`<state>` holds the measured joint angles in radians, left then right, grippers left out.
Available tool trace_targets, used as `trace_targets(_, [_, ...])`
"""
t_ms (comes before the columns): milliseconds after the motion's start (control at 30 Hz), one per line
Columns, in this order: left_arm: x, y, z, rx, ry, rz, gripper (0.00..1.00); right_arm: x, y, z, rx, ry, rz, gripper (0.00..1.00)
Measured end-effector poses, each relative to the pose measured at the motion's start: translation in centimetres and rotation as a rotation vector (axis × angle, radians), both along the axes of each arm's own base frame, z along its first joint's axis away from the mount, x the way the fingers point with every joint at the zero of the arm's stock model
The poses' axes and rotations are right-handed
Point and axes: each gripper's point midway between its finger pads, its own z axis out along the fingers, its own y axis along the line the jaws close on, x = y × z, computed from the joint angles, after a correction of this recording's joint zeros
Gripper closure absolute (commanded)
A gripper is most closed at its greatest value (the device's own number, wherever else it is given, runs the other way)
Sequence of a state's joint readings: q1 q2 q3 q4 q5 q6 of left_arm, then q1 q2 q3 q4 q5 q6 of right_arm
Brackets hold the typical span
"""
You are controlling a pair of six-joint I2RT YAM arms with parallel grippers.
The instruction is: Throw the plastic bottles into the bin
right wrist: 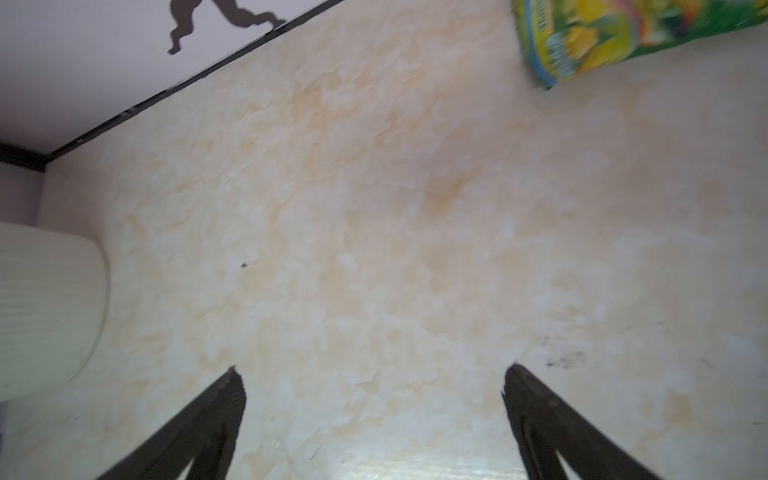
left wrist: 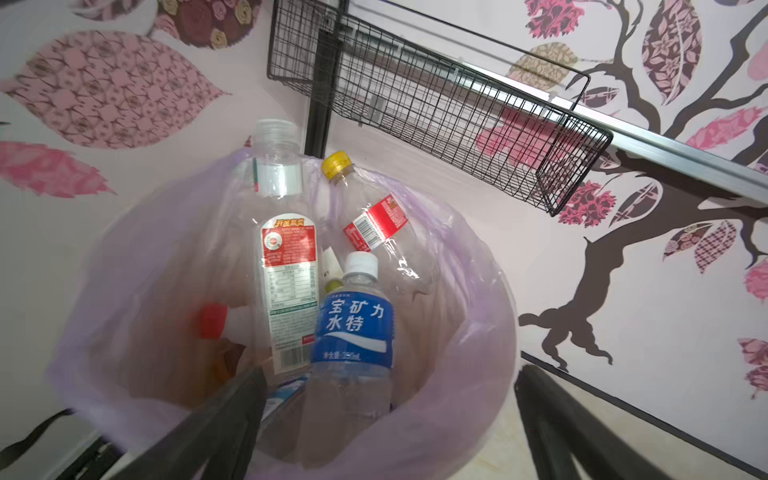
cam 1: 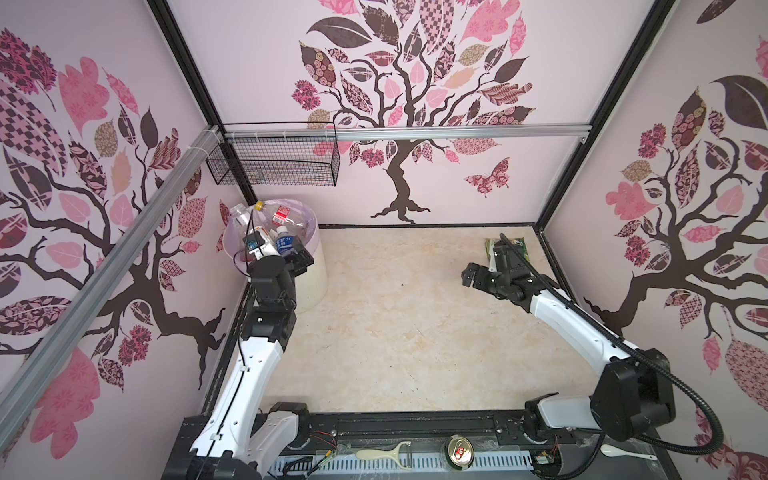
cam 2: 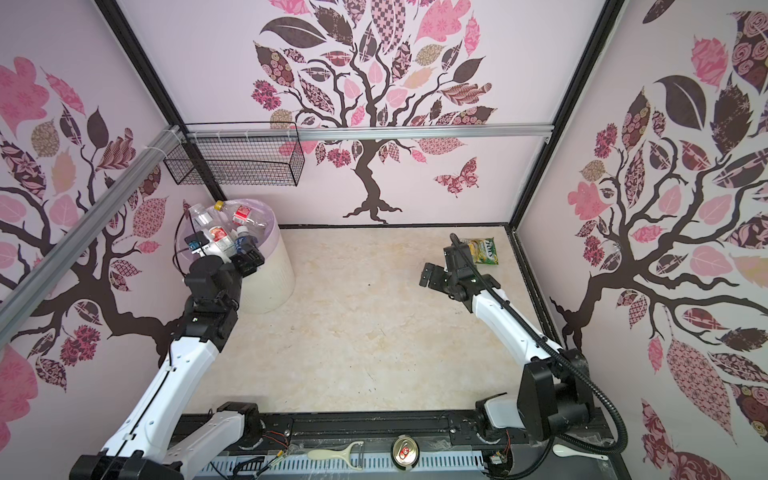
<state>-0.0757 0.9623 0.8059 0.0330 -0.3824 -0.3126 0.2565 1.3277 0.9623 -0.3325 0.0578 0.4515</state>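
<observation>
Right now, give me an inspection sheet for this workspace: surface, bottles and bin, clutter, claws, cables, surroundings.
Surface: table mottled beige, no bottles seen on it.
Job's things: bottles piled in the bin, lilac liner.
Clutter: snack packet at far right; can, peeler and spoon on the front ledge.
Claws: left claw open over the bin, empty; right claw open above the table, empty.
Cables: black hose loops off the right arm; thin cable by the left wrist.
Surroundings: wire basket on the back rail; tree-print walls.
</observation>
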Motion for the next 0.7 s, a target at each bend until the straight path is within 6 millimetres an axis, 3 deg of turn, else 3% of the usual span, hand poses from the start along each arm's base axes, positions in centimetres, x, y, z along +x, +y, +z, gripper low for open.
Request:
trace_targets(133, [-0.6, 1.4, -1.2, 0.066, -0.086, 0.079, 0.02, -1.8, -4.8, -3.2, -0.183, -0.032, -0.11, 0.01])
trace_targets(267, [0.0, 2.0, -1.4, 0.105, -0.184, 0.112, 0.02, -3.4, -8.6, -5.3, -0.33, -0.062, -0.189, 0.0])
trace_targets(400, [1.4, 2.6, -2.0, 0.166, -0.231, 0.128, 0.02, -4.3, -10.6, -6.4, -0.403, -0.125, -0.236, 0.0])
trace_targets(500, [2.6, 2.4, -4.0, 0.133, -0.226, 0.089, 0.02, -4.5, -11.1, -7.1, -0.428, -0.174, -0.246, 0.0])
trace_targets(533, [3.1, 2.1, -6.1, 0.14, -0.16, 0.067, 0.02, -4.4, -11.1, -7.2, -0.43, -0.191, -0.245, 0.0])
trace_targets(667, [3.5, 1.6, -18.7, 0.163, 0.235, -0.02, 0.02, -2.9, -10.7, -6.5, -0.431, -0.284, -0.24, 0.0])
trace_targets(700, [3.2, 1.5, -20.3, 0.166, 0.287, -0.038, 0.02, -2.5, -10.6, -6.4, -0.431, -0.301, -0.239, 0.0])
